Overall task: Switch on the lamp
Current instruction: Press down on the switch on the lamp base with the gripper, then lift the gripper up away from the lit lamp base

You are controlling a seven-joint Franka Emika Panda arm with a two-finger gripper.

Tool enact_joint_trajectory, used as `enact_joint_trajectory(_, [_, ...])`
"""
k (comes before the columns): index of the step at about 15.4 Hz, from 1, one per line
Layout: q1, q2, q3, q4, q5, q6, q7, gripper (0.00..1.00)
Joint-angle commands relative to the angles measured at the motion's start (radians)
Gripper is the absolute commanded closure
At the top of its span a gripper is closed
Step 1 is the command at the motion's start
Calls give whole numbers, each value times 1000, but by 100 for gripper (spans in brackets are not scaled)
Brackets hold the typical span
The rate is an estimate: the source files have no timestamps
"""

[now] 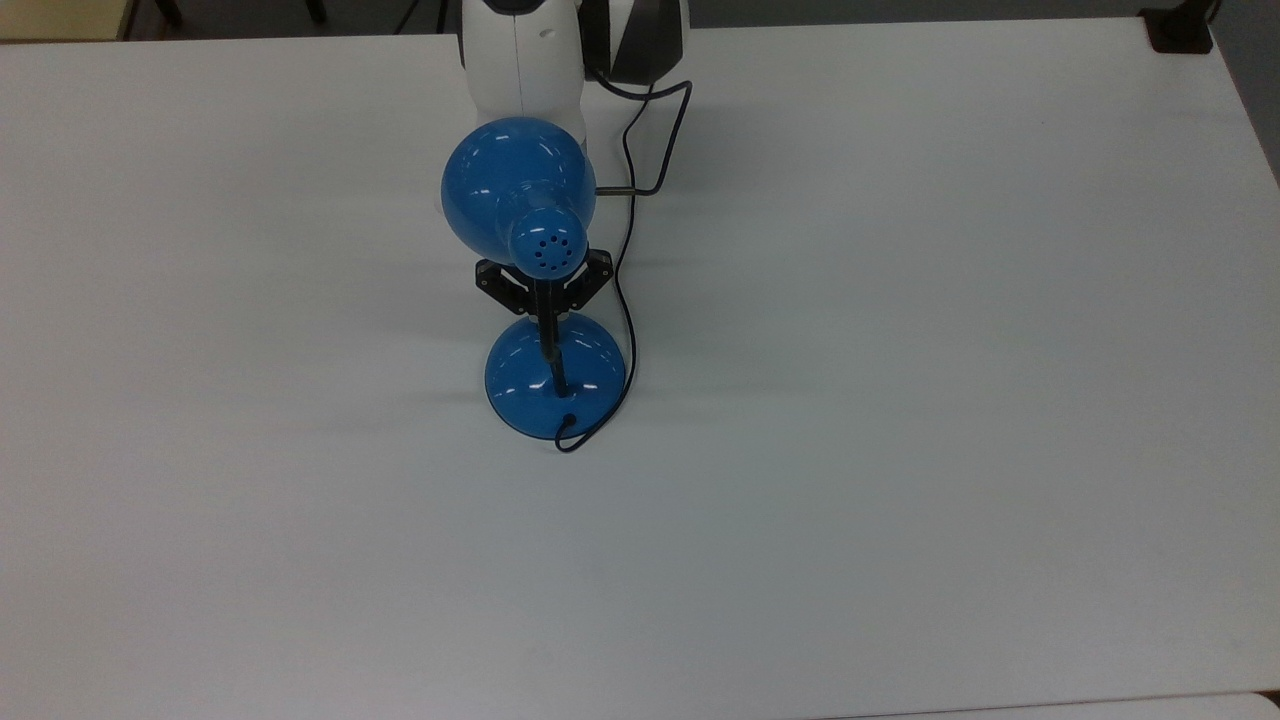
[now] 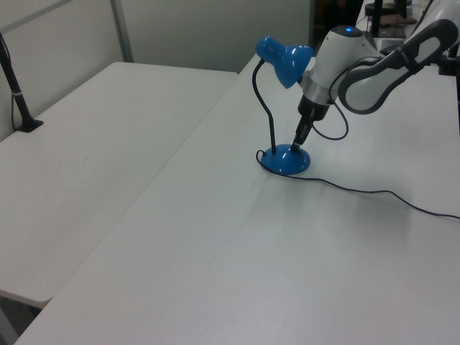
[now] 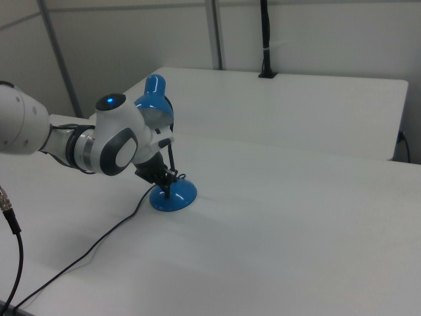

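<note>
In the top view, a glossy blue desk lamp with a domed shade, thin black neck and round base (image 1: 553,375) is seen standing near the middle of the white counter (image 1: 900,400), somewhat toward its far edge, its black cord (image 1: 626,300) trailing back to that edge. The black hand (image 1: 543,290) is placed between shade and base, low over the base's far side, presumably because a switch sits there. In the left view, the hand (image 2: 297,144) is angled down with its tip touching or just above the base, as if to press. In the right view, the hand (image 3: 166,185) is seen at the base again; how far the fingers are parted cannot be told, and nothing is visibly held.
</note>
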Motion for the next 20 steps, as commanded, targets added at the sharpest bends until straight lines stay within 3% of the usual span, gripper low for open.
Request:
enact_joint_trajectory(1, [7,34,1,2,1,26,16,100])
enact_joint_trajectory(17, [7,40,1,-8,-1,40,16,100])
enact_joint_trajectory(20, [-2,-50,1,-19,-7,-125,2,100])
